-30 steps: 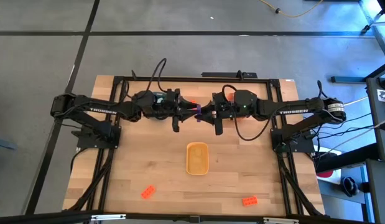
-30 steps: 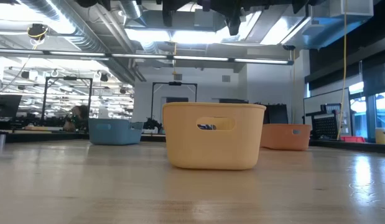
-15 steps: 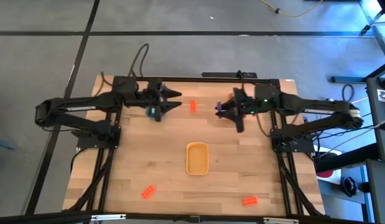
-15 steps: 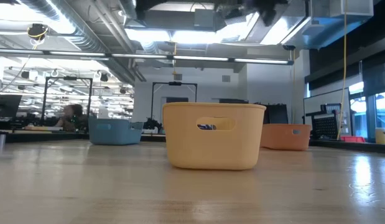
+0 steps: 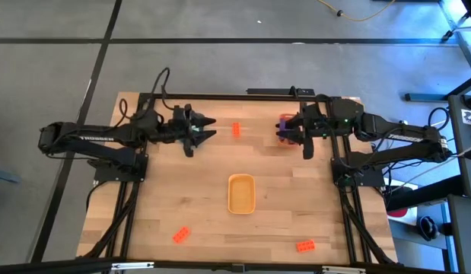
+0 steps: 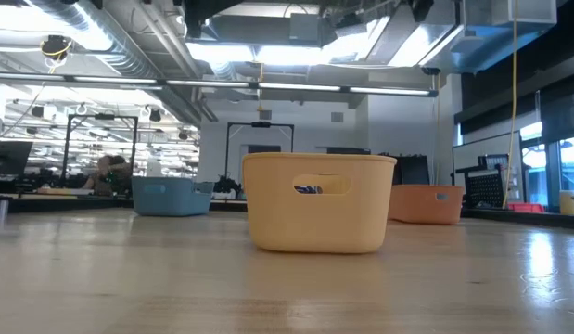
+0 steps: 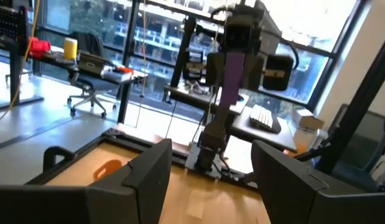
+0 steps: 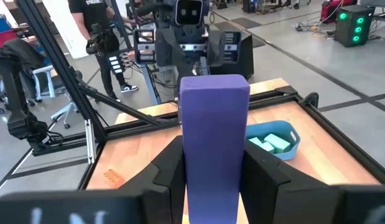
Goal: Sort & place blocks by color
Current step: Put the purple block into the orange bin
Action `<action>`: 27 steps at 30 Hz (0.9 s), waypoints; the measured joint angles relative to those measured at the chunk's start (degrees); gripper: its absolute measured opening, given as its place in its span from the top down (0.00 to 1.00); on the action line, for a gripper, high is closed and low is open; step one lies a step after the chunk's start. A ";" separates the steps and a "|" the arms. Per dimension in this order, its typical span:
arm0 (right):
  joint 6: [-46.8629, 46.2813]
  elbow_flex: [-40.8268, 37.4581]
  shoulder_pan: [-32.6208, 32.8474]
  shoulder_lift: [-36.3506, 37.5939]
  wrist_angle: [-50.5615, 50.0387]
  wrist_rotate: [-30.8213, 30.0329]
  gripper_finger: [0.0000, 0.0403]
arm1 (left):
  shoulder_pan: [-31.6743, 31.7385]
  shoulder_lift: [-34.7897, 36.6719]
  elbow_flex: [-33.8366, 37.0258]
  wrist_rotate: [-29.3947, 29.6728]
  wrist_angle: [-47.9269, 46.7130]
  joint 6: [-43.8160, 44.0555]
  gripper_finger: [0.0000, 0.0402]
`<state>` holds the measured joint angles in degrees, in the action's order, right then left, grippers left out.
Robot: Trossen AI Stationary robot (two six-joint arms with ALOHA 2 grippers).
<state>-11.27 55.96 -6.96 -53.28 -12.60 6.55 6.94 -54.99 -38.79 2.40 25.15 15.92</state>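
My right gripper [image 5: 283,131] hangs above the table's far right part, shut on a purple block [image 8: 214,143], which the left wrist view also shows [image 7: 232,67]. My left gripper [image 5: 211,127] hangs open above the far left part, pointing level toward the table's right side with nothing between its fingers [image 7: 142,180]. One orange-red block [image 5: 236,129] lies flat on the table between the two grippers. Two more orange-red blocks [image 5: 182,235] [image 5: 304,246] lie near the front edge. Mint-green blocks lie in the blue tray [image 8: 273,140]. My right gripper pinches the purple block's two broad sides [image 8: 191,168] between its two fingers [image 8: 167,177]. The fingers come level from the table's right side. The block stands on end in the hold, lifted clear of the table and the trays.
A yellow tray [image 5: 241,193] stands at the table's middle. The low view shows the blue tray [image 6: 171,195] and an orange tray [image 6: 426,204] behind the yellow one, toward the far edge. Black frame rails [image 5: 220,97] border the table. A person [image 8: 108,37] stands in the room beyond.
The two grippers met at the purple block over the far middle, then drew apart. My left gripper opened, let go and went toward the table's left edge. My right gripper carried the block toward the right edge and slightly up.
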 joint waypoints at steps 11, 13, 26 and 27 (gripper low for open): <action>0.57 -0.02 0.00 -0.46 0.17 0.02 0.73 | 0.07 0.03 -0.39 -0.36 0.04 -1.65 0.47; 0.27 -0.02 0.00 -0.46 0.24 0.03 0.73 | 0.07 0.03 -0.39 -0.36 0.04 -1.64 0.47; -7.52 3.49 -4.34 -3.13 -10.39 -14.71 0.73 | 0.07 0.03 -0.39 -0.33 0.04 -1.55 0.47; -8.66 4.84 -5.75 -4.14 -14.27 -15.63 0.73 | 0.07 0.03 -0.39 -0.33 0.04 -1.55 0.47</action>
<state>-19.92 60.80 -12.71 -57.42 -26.87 -9.08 7.01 -54.96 -39.18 2.07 25.19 14.37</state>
